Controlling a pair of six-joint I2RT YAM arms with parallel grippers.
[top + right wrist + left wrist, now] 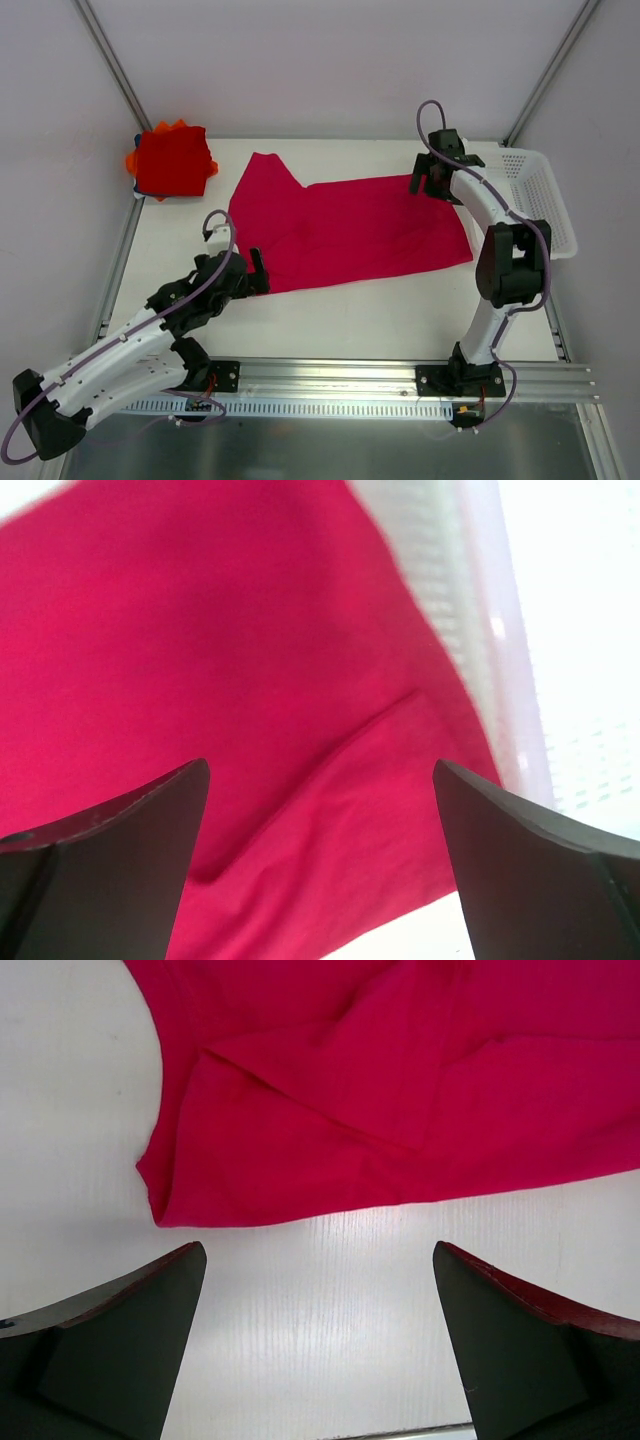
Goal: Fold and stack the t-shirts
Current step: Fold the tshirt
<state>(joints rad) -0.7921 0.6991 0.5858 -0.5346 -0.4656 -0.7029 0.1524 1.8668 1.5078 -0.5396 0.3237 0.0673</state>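
Note:
A crimson-pink t-shirt (340,230) lies spread across the middle of the table, with loose folds near its left end (400,1090). At the far left corner sits a stack of folded t-shirts (172,162): bright red on top, with orange and blue edges showing under it. My left gripper (258,270) is open just off the shirt's near left edge, and only bare table shows between its fingers (318,1250). My right gripper (428,188) hangs open over the shirt's far right corner (250,660), holding nothing (320,765).
A white perforated basket (545,200) stands along the table's right edge, close beside the right gripper and the shirt's corner (470,610). Metal frame posts rise at the back corners.

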